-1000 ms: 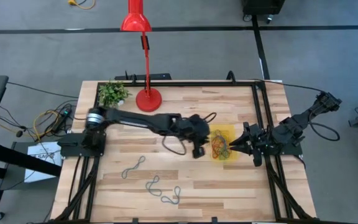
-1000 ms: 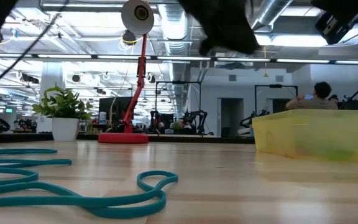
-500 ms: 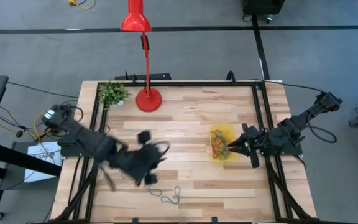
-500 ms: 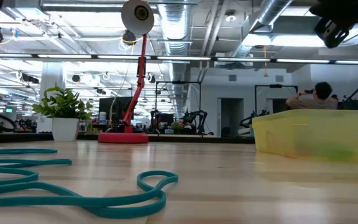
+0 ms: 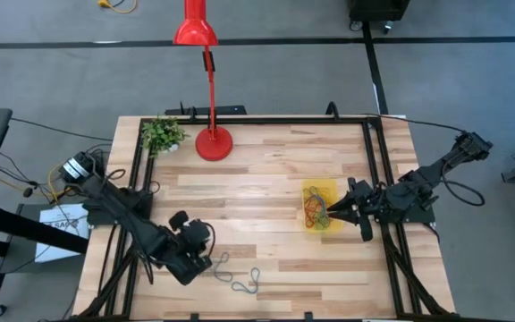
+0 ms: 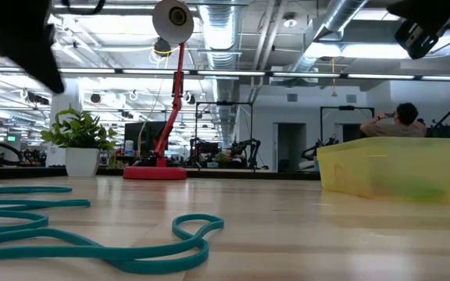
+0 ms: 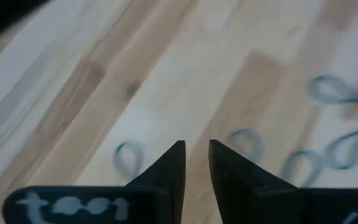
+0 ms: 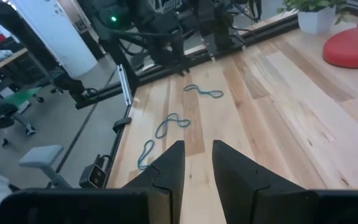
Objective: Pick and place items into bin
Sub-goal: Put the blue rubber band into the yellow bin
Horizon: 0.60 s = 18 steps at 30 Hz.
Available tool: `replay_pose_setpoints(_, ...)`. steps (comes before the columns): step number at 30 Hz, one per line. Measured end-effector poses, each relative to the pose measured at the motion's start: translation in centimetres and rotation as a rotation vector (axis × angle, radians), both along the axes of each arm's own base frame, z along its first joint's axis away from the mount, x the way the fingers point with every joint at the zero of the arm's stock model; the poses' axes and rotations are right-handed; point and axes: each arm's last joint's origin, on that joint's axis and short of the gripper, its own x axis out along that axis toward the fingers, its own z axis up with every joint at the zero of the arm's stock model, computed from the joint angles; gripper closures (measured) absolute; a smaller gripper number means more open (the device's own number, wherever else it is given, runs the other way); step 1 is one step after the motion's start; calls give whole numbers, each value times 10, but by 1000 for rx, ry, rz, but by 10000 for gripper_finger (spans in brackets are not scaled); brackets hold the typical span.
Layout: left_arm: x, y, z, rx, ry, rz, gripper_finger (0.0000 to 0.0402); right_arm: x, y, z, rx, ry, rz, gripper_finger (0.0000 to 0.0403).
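Observation:
Several teal loops lie flat on the wood near the table's near edge: one (image 5: 222,262), another (image 5: 249,284), and in the low view a large one (image 6: 92,242). My left gripper (image 5: 199,259) hangs above them at the near left, open by a narrow gap (image 7: 196,149), with loops (image 7: 128,155) (image 7: 247,142) on either side below its tips. The yellow translucent bin (image 5: 322,207) (image 6: 397,168) holds a heap of coloured loops. My right gripper (image 5: 331,213) waits at the bin's right side, narrowly open (image 8: 196,149).
A red lamp base (image 5: 213,143) and a potted plant (image 5: 161,134) stand at the far left of the table. Black frame rails run along the left and right edges. Bare wood lies between the loops and the bin. A person sits in the room beyond (image 6: 401,117).
My left arm has swung fast from beside the bin across the table toward the near left corner and now hangs over the teal loops. One loop that showed near the left side is now covered by the gripper in the high view. The right arm has kept still.

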Motion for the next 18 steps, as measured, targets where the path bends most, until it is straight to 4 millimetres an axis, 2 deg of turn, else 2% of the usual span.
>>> replay_pose_setpoints(9,-23,16,-38,-69,226,105,341,0,0,0,-1,1,-1,326)
replay_pose_setpoints(18,-28,20,-67,-148,195,111,341,0,0,0,-1,1,-1,326)
